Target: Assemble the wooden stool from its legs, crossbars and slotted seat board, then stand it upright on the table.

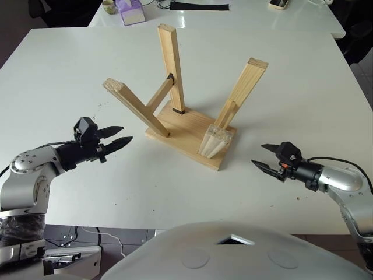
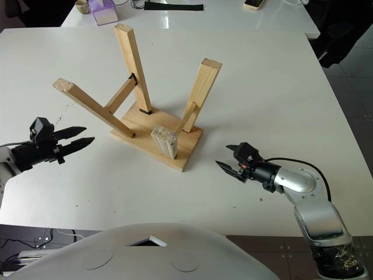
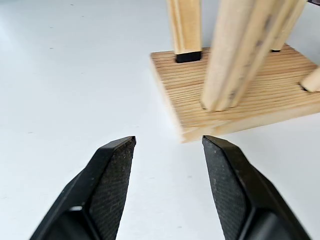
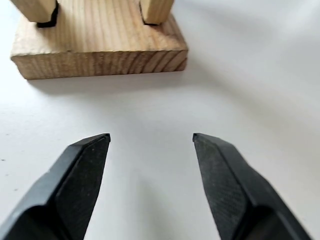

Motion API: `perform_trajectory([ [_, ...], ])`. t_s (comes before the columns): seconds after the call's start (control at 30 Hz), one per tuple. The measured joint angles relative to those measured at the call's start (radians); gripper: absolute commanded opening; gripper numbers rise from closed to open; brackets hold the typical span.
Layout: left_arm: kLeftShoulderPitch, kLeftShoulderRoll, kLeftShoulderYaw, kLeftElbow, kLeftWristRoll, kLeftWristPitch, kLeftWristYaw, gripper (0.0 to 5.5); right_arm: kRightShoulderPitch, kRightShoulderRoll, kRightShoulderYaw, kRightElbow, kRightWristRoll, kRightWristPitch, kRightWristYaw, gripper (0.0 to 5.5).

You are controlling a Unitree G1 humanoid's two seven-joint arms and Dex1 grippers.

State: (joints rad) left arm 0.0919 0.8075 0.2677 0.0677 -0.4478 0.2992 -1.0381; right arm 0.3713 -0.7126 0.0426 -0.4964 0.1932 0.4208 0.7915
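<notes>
As legs (image 1: 173,70) sit slotted, seat board (image 1: 189,137) lies flat

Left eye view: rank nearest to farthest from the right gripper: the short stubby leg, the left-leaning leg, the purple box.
From the right gripper:
1. short stubby leg, at the seat board's near right corner.
2. left-leaning leg, on the board's left side.
3. purple box, on the far table behind.
</notes>
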Motion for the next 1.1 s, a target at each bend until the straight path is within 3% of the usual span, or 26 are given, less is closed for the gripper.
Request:
perform_trajectory([
  [0.1, -0.170, -0.010, -0.071, 0.213, 0.168, -0.133, 0.133, 2.49, -0.003, 0.005, 0.046, -0.008, -0.010, -0.001, -0.002, 2.32],
  [0.23, -0.309, -0.104, -0.248, 0.457, 0.444, -0.422, 0.323, 2.49, -0.047, 0.020, 0.116, 0.003, -0.042, -0.002, -0.010, 2.27],
  [0.3, -0.320, -0.159, -0.304, 0.484, 0.481, -0.540, 0.342, 2.49, -0.074, 0.024, 0.137, 0.016, -0.056, -0.010, -0.011, 2.27],
  [0.47, -0.245, -0.160, -0.353, 0.417, 0.457, -0.688, 0.258, 2.49, -0.111, 0.026, 0.163, 0.048, -0.086, -0.029, -0.015, 2.27],
  [0.63, -0.084, -0.131, -0.355, 0.240, 0.322, -0.655, 0.138, 2.49, -0.089, 0.022, 0.152, 0.056, -0.098, -0.040, -0.032, 2.27],
  [0.83, 0.013, -0.122, -0.332, 0.085, 0.263, -0.494, 0.150, 2.49, -0.050, 0.022, 0.137, 0.037, -0.097, -0.047, -0.057, 2.27],
  [1.1, 0.200, -0.040, -0.260, -0.295, 0.067, -0.174, 0.127, 2.49, -0.032, 0.000, -0.072, -0.092, 0.051, 0.115, -0.058, 2.27],
])
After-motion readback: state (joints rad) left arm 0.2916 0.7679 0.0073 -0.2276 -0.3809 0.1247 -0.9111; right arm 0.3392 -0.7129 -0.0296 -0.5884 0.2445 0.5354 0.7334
